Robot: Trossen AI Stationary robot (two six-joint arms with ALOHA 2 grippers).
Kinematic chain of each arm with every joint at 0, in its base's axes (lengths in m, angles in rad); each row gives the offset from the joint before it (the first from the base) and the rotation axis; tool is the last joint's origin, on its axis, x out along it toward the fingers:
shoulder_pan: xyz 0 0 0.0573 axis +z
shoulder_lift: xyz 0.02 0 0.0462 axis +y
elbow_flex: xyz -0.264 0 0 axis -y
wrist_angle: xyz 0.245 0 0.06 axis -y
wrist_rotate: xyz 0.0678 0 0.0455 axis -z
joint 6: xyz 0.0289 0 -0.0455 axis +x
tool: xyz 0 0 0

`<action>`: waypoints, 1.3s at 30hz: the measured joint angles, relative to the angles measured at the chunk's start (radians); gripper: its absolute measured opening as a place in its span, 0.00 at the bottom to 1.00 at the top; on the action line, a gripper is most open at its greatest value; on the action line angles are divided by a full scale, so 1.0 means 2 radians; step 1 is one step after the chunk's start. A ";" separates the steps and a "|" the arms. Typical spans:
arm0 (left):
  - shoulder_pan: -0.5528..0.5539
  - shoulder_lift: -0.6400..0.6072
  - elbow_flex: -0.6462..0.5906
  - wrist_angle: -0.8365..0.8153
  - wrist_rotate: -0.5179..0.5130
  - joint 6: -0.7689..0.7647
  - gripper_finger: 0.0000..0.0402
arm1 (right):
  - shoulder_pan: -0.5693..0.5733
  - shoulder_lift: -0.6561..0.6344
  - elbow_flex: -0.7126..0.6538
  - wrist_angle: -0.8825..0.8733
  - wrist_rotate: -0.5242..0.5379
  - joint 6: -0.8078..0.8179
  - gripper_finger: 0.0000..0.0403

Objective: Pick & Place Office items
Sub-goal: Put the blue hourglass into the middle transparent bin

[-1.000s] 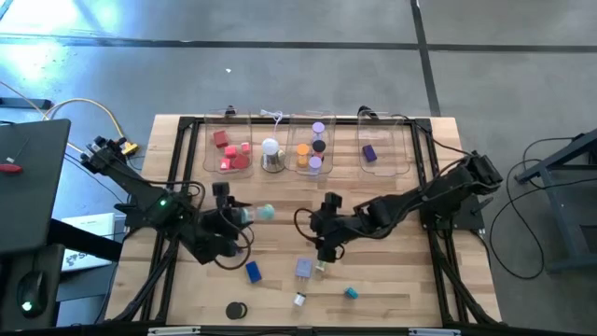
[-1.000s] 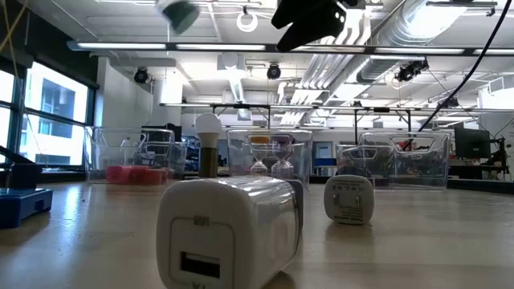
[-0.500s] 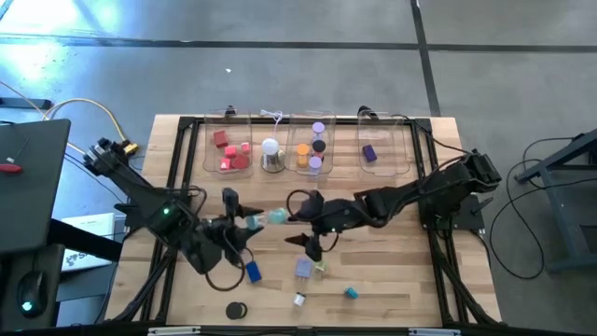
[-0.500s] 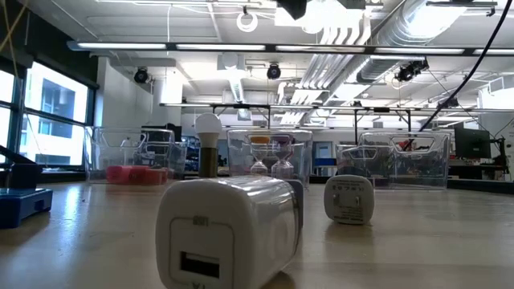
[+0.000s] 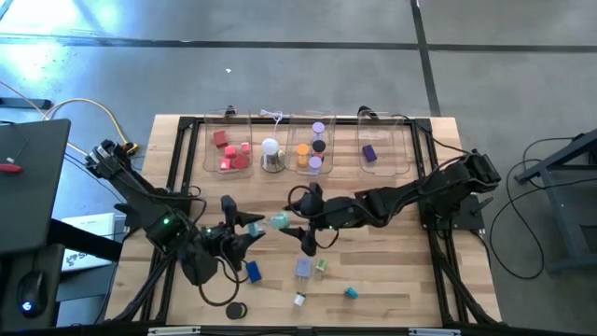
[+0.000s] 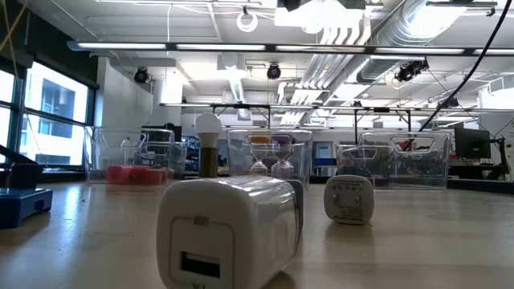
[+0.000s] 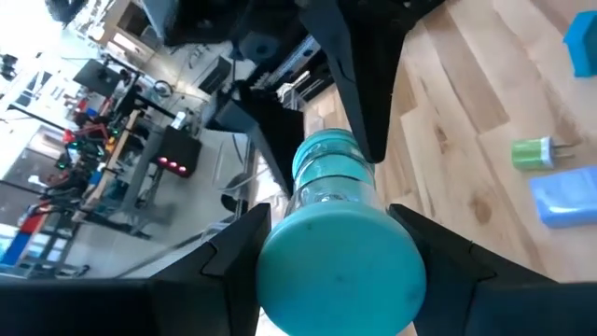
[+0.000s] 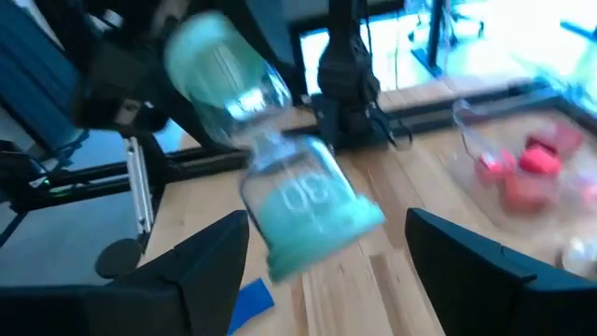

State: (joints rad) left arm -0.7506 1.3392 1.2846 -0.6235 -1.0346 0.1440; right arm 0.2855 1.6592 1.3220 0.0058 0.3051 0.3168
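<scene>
Left gripper (image 5: 244, 227) clamped on teal hourglass (image 5: 276, 221) above table (image 5: 392, 271); right gripper (image 5: 306, 220) fingers apart, flanking its other end.

Mid-table is crowded: the left gripper (image 5: 244, 227) holds a teal hourglass (image 5: 277, 221) out toward the right gripper (image 5: 306, 222), whose open fingers stand just beside it, so little room is left between the two arms. Along the far edge a row of clear bins (image 5: 387, 149) blocks the way, with a white dome lamp (image 5: 270, 152) standing among them. Nearer the front edge the bare wood is broken by a blue block (image 5: 253, 272), a pale blue block (image 5: 304, 268), a black disc (image 5: 235, 310) and a small teal piece (image 5: 351, 292). The front right corner of the table (image 5: 410, 280) lies open.
</scene>
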 joint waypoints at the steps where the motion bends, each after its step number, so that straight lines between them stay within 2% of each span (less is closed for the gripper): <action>1: 0.001 0.000 0.000 0.004 0.002 0.000 0.46 | 0.000 0.000 0.000 0.007 -0.003 -0.008 0.69; 15: 0.016 0.000 0.000 0.063 0.011 0.033 0.46 | -0.002 0.000 0.000 0.019 -0.016 -0.048 0.69; 19: 0.027 0.000 0.000 0.067 0.027 0.033 0.46 | -0.002 0.000 0.000 0.028 -0.065 -0.081 0.69; 23: 0.031 0.000 0.000 0.071 0.054 0.033 0.46 | -0.002 0.000 0.000 0.030 -0.078 -0.084 0.69; 34: 0.026 0.000 0.000 0.070 0.037 0.038 0.46 | -0.003 0.000 0.000 0.007 -0.084 -0.084 0.68; 39: 0.026 0.000 0.000 0.070 0.036 0.038 0.46 | -0.003 0.000 0.000 0.007 -0.087 -0.088 0.61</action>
State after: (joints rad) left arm -0.6994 1.3392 1.2842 -0.4835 -0.9631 0.2207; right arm 0.2787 1.6592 1.3228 0.0196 0.1318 0.1407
